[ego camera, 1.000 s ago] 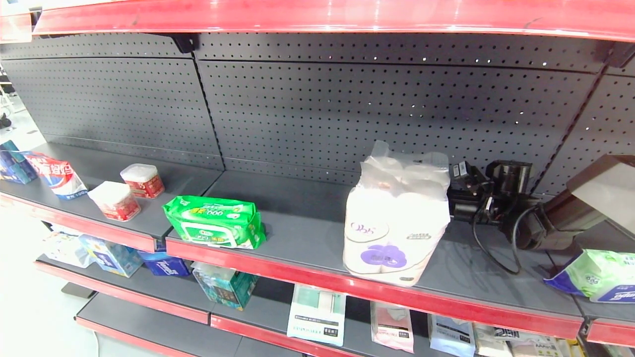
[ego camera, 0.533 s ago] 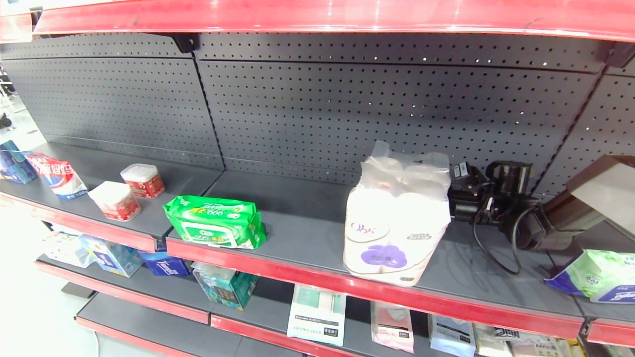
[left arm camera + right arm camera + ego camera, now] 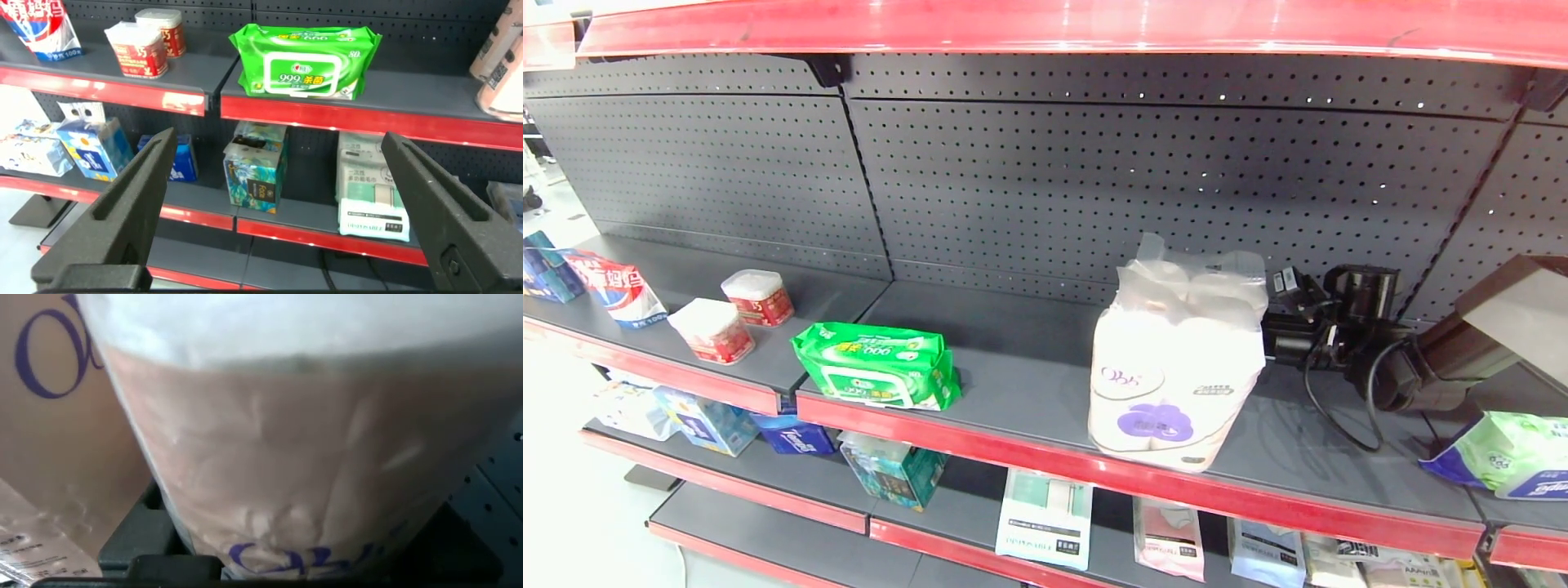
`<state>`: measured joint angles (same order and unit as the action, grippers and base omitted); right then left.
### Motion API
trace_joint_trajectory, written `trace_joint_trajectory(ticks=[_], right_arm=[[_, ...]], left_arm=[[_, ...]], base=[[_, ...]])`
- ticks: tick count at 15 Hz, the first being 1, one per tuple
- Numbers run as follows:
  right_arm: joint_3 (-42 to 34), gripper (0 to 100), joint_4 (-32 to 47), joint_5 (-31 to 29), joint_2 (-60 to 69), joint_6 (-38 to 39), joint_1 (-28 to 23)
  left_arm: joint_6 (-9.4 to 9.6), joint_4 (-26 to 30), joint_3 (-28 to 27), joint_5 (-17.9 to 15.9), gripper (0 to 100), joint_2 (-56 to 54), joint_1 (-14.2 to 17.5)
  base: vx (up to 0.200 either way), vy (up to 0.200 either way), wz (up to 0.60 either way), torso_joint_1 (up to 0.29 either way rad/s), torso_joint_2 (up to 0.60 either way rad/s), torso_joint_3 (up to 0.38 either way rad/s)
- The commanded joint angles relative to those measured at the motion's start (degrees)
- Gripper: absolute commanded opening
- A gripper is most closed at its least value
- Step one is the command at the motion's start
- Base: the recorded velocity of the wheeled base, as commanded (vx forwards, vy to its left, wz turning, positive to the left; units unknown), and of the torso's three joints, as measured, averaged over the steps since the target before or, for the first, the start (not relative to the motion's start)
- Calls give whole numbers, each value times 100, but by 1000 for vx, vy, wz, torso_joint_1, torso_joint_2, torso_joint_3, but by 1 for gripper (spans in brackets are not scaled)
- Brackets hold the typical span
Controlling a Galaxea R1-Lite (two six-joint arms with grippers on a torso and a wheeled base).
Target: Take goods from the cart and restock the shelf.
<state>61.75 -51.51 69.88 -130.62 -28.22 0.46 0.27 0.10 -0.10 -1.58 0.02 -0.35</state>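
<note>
Black arm (image 3: 1421, 371), looped cable (image 3: 1321, 412), dark pincer fingers (image 3: 122, 204)

A plastic-wrapped pack of toilet rolls (image 3: 1176, 367) stands upright near the front lip of the grey shelf (image 3: 1029, 367). The right gripper (image 3: 1290, 327) sits at the pack's rear right side, before the perforated back panel (image 3: 1094, 180). To the left lie a green wipes pack (image 3: 876, 365), a front tub (image 3: 712, 330), a rear tub (image 3: 757, 297) and a red-and-white bag (image 3: 614, 287); a pale green pack (image 3: 1507, 453) lies far right.
</note>
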Motion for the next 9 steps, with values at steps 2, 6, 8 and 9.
trace_joint_trajectory(ticks=[2, 6, 8, 9], right_arm=[[-5, 0, -9, -97, -7, -26, 24], [4, 0, 0, -185, -7, 1, 24], [31, 0, 0, -185, 2, 1, 42], [22, 0, 0, -194, 2, 1, 42]], left_arm=[[0, -1, 1, 0, 100, -2, 0], [0, -1, 1, 0, 100, -2, 0], [0, -1, 1, -9, 100, -2, 0], [0, -1, 1, 0, 100, -2, 0]], base=[[0, 0, 0, 0, 0, 0], [0, 0, 0, 0, 0, 0], [0, 0, 0, 0, 0, 0], [0, 0, 0, 0, 0, 0]])
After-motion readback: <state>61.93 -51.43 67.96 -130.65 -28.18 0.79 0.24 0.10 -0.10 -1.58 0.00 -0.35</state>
